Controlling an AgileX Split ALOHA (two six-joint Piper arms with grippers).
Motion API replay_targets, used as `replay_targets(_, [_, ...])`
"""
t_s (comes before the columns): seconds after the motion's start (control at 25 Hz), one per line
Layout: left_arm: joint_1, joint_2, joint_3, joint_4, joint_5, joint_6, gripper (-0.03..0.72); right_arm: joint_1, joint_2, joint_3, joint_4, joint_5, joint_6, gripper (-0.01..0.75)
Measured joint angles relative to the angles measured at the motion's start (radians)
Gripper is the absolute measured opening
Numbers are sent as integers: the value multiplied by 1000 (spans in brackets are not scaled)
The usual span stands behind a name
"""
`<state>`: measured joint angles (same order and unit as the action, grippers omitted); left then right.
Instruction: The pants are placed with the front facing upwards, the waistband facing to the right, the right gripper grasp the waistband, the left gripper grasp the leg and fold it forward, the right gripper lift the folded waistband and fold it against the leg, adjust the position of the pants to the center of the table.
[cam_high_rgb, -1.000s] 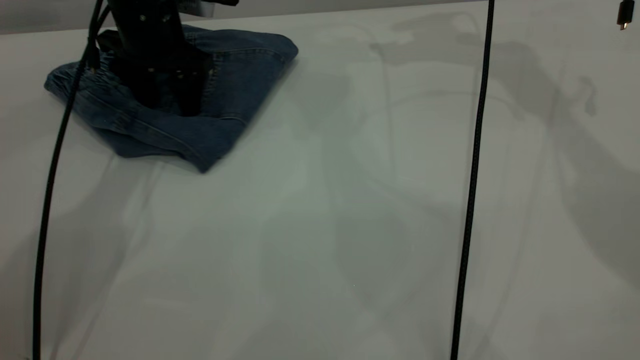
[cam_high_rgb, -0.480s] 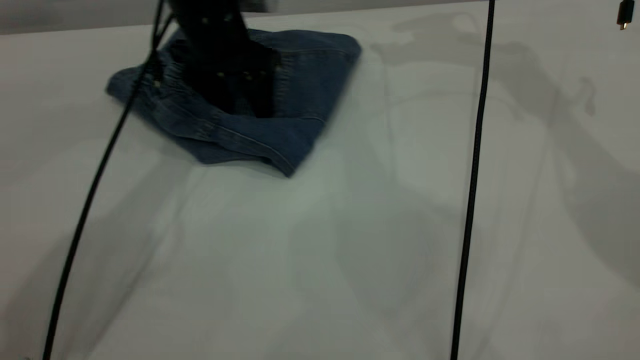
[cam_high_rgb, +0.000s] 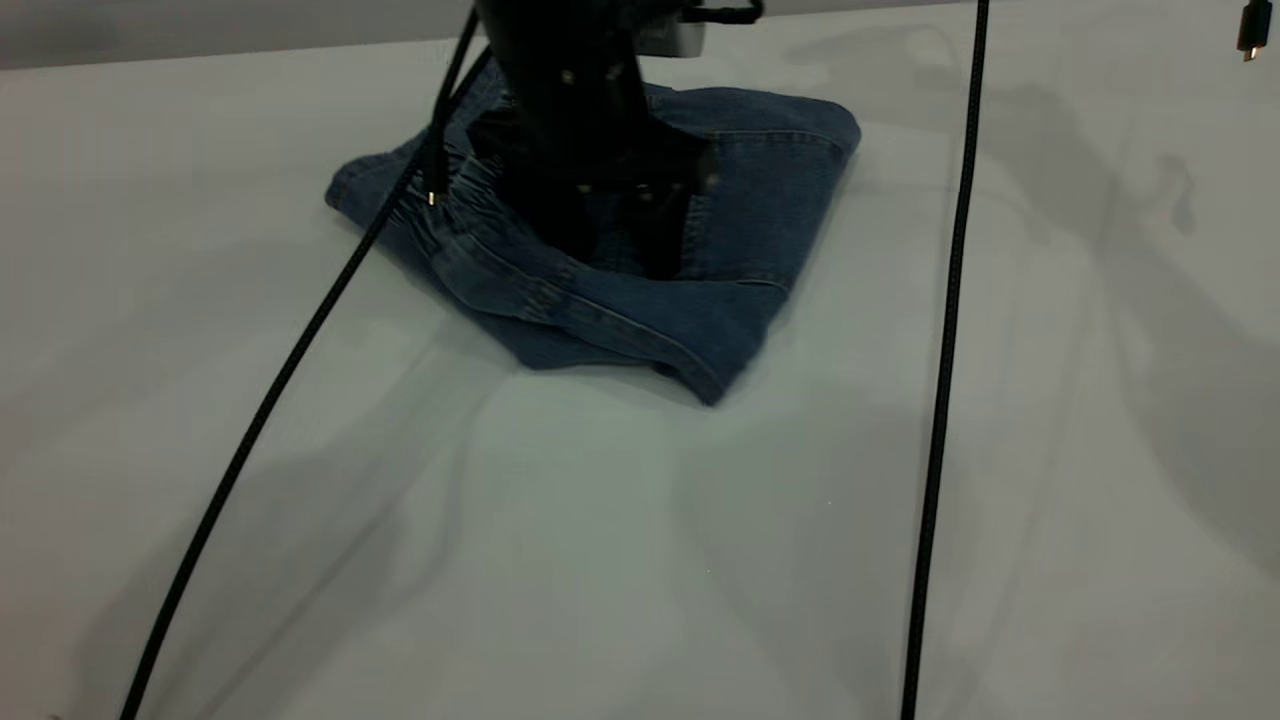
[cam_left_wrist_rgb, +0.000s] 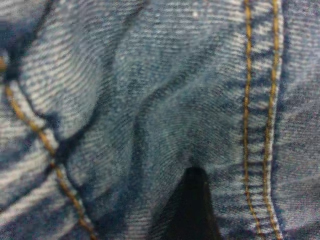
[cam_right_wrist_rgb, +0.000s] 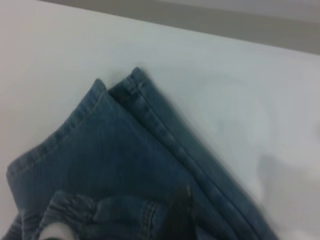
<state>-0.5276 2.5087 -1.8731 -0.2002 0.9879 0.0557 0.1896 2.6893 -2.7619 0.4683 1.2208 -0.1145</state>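
— How many garments were there?
— One: the pants (cam_high_rgb: 740, 220), folded, on the table (cam_high_rgb: 600, 560).
— And grippers?
— One visible, the left gripper (cam_high_rgb: 625, 235), pressing the denim; grip unclear.

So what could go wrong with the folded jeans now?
1. The left gripper presses on the top layer of the pants. If it slides them, the bottom layers may lag and the fold could come apart.
2. The black cable passes right at the waistband, so it might catch and tug the cloth.
3. The denim looks wrinkled under the gripper, so it could bunch up on the table.
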Motion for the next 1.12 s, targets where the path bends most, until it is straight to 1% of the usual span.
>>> replay_targets(0.28, [-5,2,0,-113,-21,-261,539,0,0,0,0,0,-10,591])
replay_targets(0.48, [-5,2,1,-112,-40,-439,539,0,0,0,0,0,-17,591])
replay_targets(0.64, [-5,2,1,-107,-50,-544,539,0,0,0,0,1,-21,591])
replay_targets(0.76, [-5,2,0,-105,-47,-552,539,0,0,0,0,1,-23,591])
replay_targets(0.88, [-5,2,-24,-103,-12,-506,539,0,0,0,0,1,-26,591])
replay_targets(0.96, [-5,6,-55,-101,24,-480,539,0,0,0,0,1,-26,591])
replay_targets(1.12, [-6,10,-149,-90,135,-387,539,0,0,0,0,1,-30,591])
